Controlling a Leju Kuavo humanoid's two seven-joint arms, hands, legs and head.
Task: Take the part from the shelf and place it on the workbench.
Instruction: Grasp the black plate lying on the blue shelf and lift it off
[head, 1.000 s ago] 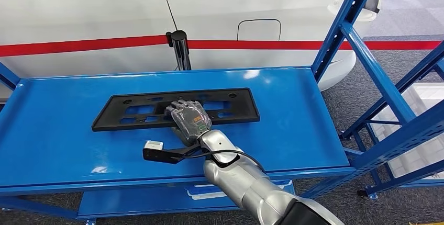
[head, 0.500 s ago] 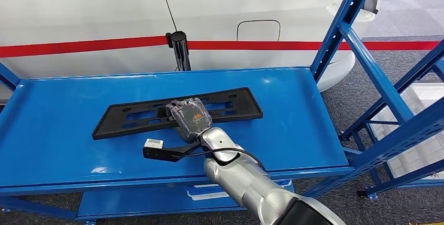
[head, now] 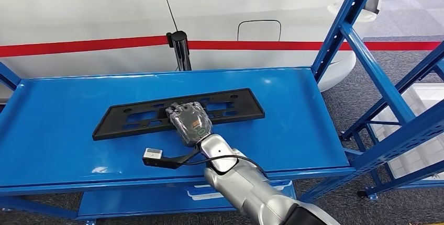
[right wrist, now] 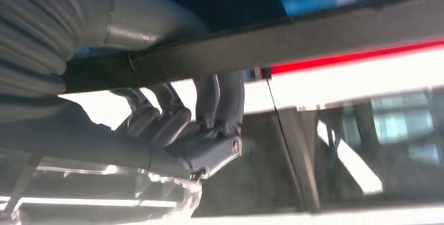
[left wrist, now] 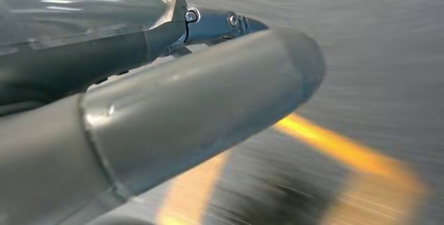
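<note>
Head view: a white vehicle body (head: 104, 21) behind a red barrier belt (head: 78, 46) fills the background behind a blue shelf (head: 47, 131), whose blue uprights (head: 343, 26) rise at the right. The part (head: 230, 107), a long flat black plate-holder frame with rectangular cut-outs, lies on the shelf surface near its middle; its long axis runs left to right across the shelf, the right end slightly farther from the robot than the left. The right hand (head: 188, 120) grips the part's near long edge at mid-length. In the right wrist view, the fingers (right wrist: 220, 104) curl around the part's (right wrist: 314, 39) dark bar. No readable writing is visible. The left hand (left wrist: 157, 110) appears against blurred floor; its finger state cannot be told.
</note>
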